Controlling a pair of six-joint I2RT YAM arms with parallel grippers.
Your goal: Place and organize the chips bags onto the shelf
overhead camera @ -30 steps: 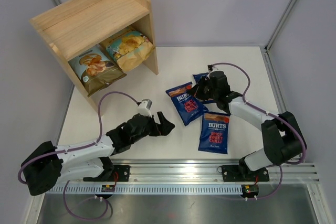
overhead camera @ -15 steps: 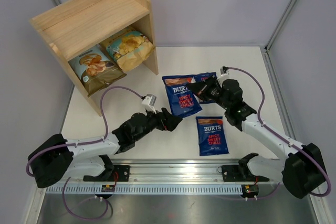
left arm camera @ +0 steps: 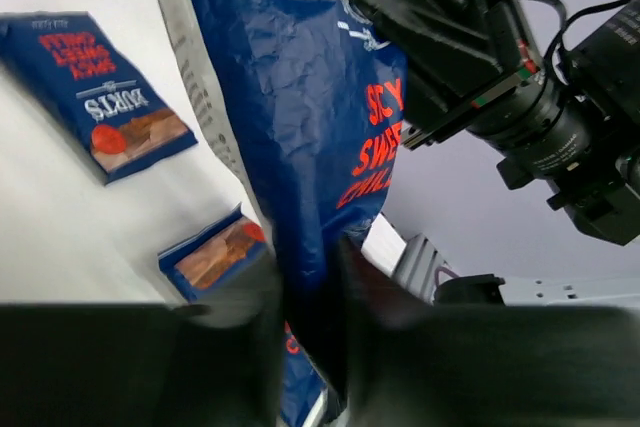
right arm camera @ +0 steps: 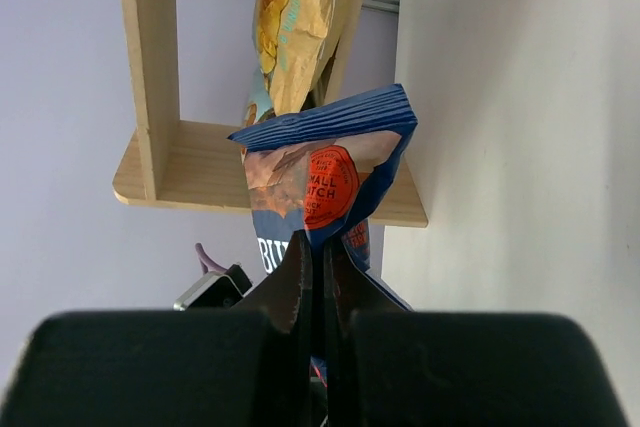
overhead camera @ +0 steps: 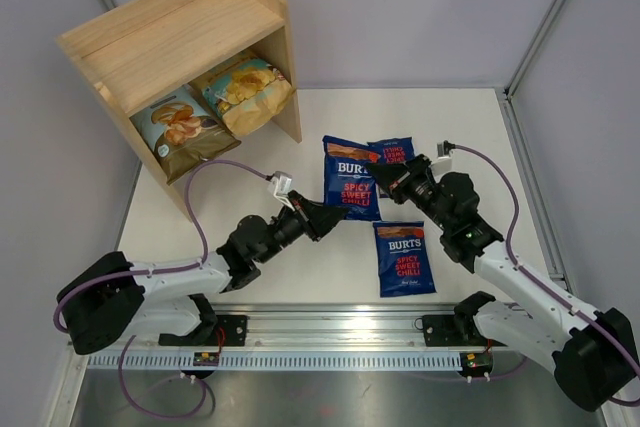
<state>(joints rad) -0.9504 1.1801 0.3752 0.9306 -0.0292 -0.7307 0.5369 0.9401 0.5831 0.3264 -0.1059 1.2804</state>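
Observation:
A dark blue chips bag (overhead camera: pixel 350 177) hangs above the table between both arms. My left gripper (overhead camera: pixel 328 215) is shut on its lower left edge, and the left wrist view shows the bag (left arm camera: pixel 310 127) running down between the fingers of that gripper (left arm camera: pixel 310 277). My right gripper (overhead camera: pixel 386 184) is shut on the bag's right edge, pinching the bag (right arm camera: pixel 325 162) thin between its fingertips (right arm camera: pixel 320 257). A second blue bag (overhead camera: pixel 405 257) lies flat near the front. Another one (overhead camera: pixel 393 151) lies behind the held one. The wooden shelf (overhead camera: pixel 180 32) stands at the back left.
On the shelf's lower tier lean a pale blue-olive bag (overhead camera: pixel 185 129) and a tan-yellow bag (overhead camera: pixel 247 92). The top tier (overhead camera: pixel 170 42) is bare wood. Grey walls close in the table on the left, back and right. A metal rail (overhead camera: pixel 400 332) runs along the front.
The right gripper lifted the blue bag off the table and carried it toward the middle. The left arm reached right and its open gripper shut on the bag's lower edge.

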